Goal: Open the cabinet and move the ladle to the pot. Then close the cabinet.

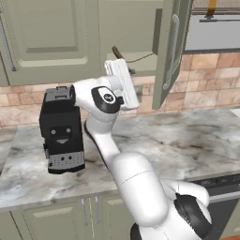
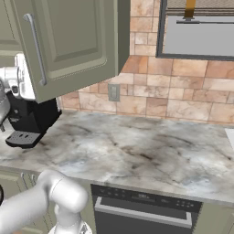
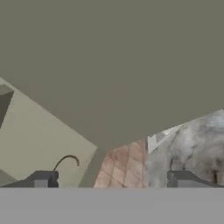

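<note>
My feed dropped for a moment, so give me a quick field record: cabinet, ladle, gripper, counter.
cabinet: door swung open, edge-on in the left base view
ladle: inside the cabinet, thin curved handle pointing right
gripper: open, empty, raised at the cabinet opening, not touching the ladle
counter: marble top with a black coffee machine at its left

The sage-green cabinet (image 1: 171, 51) hangs open, its door swung outward toward the near side. The brown ladle (image 1: 123, 56) lies inside on the bottom shelf, its thin curved handle pointing right.
</note>
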Controlling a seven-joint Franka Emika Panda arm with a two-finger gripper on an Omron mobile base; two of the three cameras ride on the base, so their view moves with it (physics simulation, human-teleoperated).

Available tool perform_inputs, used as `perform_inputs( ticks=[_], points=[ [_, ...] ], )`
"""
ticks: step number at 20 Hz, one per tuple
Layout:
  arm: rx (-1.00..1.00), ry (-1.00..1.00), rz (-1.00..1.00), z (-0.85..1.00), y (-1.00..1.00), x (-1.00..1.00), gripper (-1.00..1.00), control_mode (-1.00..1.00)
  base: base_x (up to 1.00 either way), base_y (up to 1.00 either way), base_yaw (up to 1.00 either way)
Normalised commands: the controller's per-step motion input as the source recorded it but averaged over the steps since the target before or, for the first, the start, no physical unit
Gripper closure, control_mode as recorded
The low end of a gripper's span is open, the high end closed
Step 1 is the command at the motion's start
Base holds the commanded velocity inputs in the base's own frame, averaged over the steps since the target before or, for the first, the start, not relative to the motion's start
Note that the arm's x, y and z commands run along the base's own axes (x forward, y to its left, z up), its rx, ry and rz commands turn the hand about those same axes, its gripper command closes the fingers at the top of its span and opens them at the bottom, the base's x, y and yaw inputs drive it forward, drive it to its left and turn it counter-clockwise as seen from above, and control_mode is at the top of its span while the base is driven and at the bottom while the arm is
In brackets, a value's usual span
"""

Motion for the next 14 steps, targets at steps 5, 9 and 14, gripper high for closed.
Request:
perform_inputs(
  ticks=[5, 9, 14],
  points=[
    [0.0, -0.26, -0.27, -0.05, 0.38, -0.16, -1.0, -1.0, 0.0, 0.0, 0.0],
    [0.0, -0.19, -0.29, -0.09, 0.11, 0.0, -1.0, -1.0, 0.0, 0.0, 0.0],
    [0.0, -0.17, -0.27, -0.12, 0.05, 0.0, -1.0, -1.0, 0.0, 0.0, 0.0]
  ],
)
